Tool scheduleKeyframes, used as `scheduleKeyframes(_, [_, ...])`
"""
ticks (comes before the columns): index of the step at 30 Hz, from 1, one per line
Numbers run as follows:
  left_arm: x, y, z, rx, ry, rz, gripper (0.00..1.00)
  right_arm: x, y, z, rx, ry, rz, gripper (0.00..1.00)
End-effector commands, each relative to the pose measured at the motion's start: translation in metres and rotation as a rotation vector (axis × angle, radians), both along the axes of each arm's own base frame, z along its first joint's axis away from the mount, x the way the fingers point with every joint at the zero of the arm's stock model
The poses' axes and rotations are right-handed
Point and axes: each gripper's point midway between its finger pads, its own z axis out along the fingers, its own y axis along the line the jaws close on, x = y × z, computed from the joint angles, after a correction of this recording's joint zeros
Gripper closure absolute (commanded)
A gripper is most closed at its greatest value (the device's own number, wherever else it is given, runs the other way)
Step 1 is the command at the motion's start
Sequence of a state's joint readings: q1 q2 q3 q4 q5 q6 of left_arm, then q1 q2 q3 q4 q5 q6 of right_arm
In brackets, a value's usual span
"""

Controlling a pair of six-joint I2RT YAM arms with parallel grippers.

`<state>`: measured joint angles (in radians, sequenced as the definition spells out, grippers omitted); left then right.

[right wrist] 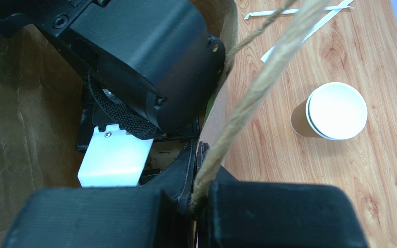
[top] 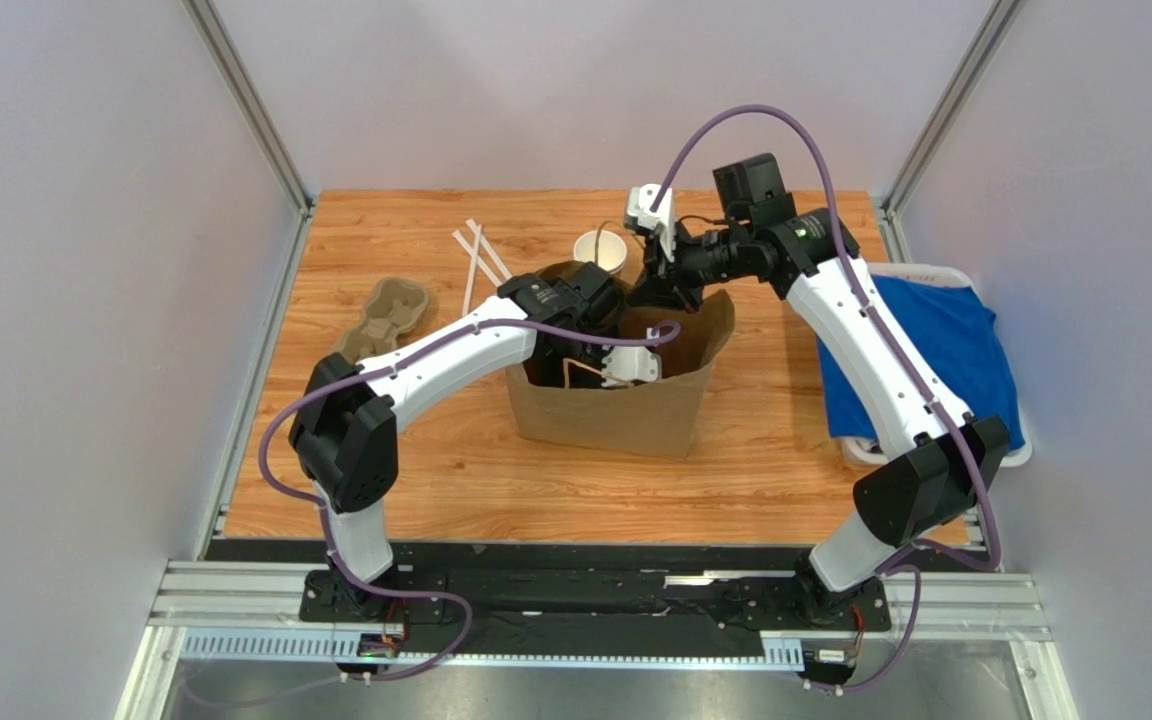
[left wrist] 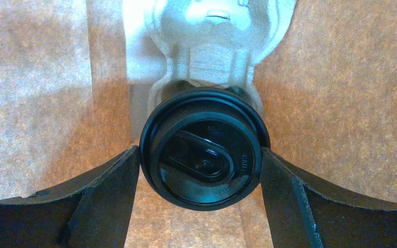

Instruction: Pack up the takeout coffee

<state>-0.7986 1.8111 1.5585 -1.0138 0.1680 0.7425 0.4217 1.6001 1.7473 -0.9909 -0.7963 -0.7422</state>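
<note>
Bag (top: 612, 413) contains left claw (left wrist: 199, 155) gripping takeout coffee (left wrist: 201, 170); right claw (right wrist: 196, 155) clamped on bag rim.

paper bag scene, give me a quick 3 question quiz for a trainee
1. True or false: the left fingers flank the takeout coffee outside the paper bag.
2. Short answer: what are the right fingers shut on?
3. Where does the lidless cup stand? A in the paper bag; B on the table; C between the right fingers.

Key: 1 false, the takeout coffee is inside the paper bag; 2 the bag's rim; 3 B.
</note>
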Motion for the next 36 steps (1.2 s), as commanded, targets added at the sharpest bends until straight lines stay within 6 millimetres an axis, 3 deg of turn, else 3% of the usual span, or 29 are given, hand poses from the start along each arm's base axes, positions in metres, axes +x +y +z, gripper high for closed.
scheduleKeyframes(1, [0.001, 0.001, 0.005, 0.007, 0.039, 0.040, 0.37, -0.005, 0.003, 0.014, 0.030, -0.026, 0.038, 1.00])
scheduleKeyframes(5, [0.004, 0.001, 0.014, 0.000, 0.017, 0.048, 0.22, -0.004, 0.003, 0.013, 0.024, -0.024, 0.031, 1.00])
scheduleKeyframes(6, [0.004, 0.002, 0.016, 0.000, 0.008, 0.049, 0.08, -0.003, 0.003, 0.014, 0.023, -0.027, 0.031, 1.00])
scheduleKeyframes(7, [0.006, 0.001, 0.017, -0.005, -0.002, 0.051, 0.07, -0.002, 0.002, 0.014, 0.020, -0.028, 0.028, 1.00])
scheduleKeyframes(20, [0.014, -0.008, 0.048, -0.057, -0.080, 0.063, 0.02, 0.000, 0.002, 0.012, 0.010, -0.036, 0.037, 1.00])
scheduleKeyframes(26, [0.011, -0.013, 0.068, -0.102, -0.092, 0.050, 0.02, 0.000, 0.002, 0.012, 0.007, -0.044, 0.038, 1.00])
scheduleKeyframes(36, [0.004, -0.011, 0.082, -0.128, -0.092, 0.043, 0.01, 0.004, 0.002, 0.014, 0.007, -0.052, 0.035, 1.00])
